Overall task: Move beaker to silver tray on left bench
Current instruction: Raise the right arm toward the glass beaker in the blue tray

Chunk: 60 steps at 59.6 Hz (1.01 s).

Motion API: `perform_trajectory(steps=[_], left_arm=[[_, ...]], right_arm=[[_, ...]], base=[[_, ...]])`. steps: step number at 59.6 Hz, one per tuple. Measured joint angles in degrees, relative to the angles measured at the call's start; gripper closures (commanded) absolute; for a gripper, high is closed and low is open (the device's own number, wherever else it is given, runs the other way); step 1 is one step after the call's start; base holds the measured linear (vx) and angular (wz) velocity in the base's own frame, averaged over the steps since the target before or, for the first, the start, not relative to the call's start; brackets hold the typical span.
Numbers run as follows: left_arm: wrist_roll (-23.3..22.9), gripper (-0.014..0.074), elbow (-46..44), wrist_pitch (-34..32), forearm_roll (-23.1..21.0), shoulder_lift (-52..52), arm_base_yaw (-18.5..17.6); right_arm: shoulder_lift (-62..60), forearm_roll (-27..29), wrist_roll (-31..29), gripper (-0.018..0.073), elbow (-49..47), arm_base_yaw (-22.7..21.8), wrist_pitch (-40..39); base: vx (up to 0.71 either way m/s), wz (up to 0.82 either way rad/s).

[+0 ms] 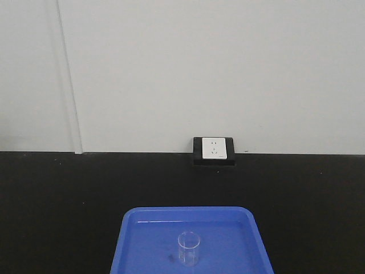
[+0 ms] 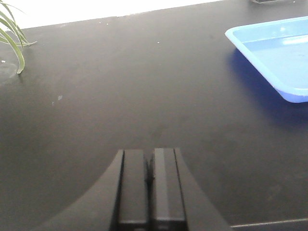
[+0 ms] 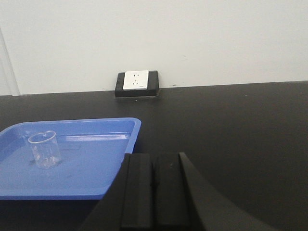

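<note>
Beaker point(image 1: 189, 249) upright in blue tray point(image 1: 228, 228) | left tool point(image 2: 150, 180) closed, empty | right tool point(image 3: 153, 187) closed, empty

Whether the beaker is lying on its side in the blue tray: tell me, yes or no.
No. The beaker stands upright on its base inside the blue tray, open rim facing up.

I see a matte black table point(image 1: 57, 200) running along the pale wall. A blue tray point(image 1: 142, 240) lies flat on it at my near edge. A black socket block point(image 1: 214, 149) with a white face sits at the table's back edge, well apart from the tray.
</note>
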Motion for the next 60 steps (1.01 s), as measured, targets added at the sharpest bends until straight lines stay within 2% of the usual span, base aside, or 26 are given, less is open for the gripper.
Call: perform_trajectory(steps=[19, 27, 35, 43, 52, 60], left_arm=[[0.00, 0.0595, 0.00, 0.00, 0.00, 0.00, 0.00], [0.00, 0.0595, 0.00, 0.00, 0.00, 0.00, 0.00], [0.00, 0.0595, 0.00, 0.00, 0.00, 0.00, 0.00], [0.00, 0.0595, 0.00, 0.00, 0.00, 0.00, 0.00], [0.00, 0.0595, 0.00, 0.00, 0.00, 0.00, 0.00], [0.00, 0.0595, 0.00, 0.00, 0.00, 0.00, 0.00]], right_arm=[[0.00, -0.18, 0.00, 0.0571, -0.49, 0.00, -3.80], [3.72, -1.15, -1.65, 0.0571, -7.15, 0.00, -7.17], [16.58, -2.13, -5.03, 0.0571, -17.46, 0.00, -11.40], [32.50, -2.25, -5.43, 0.0571, -25.76, 0.00, -14.52], [47.87, -2.33, -5.43, 0.0568, -30.60, 0.00, -17.14], [57.13, -2.37, -5.43, 0.0542, -31.19, 0.00, -20.62]], base=[[0.00, 0.00], [0.00, 0.00], [0.00, 0.00], [0.00, 0.00], [0.00, 0.00], [0.00, 0.00]])
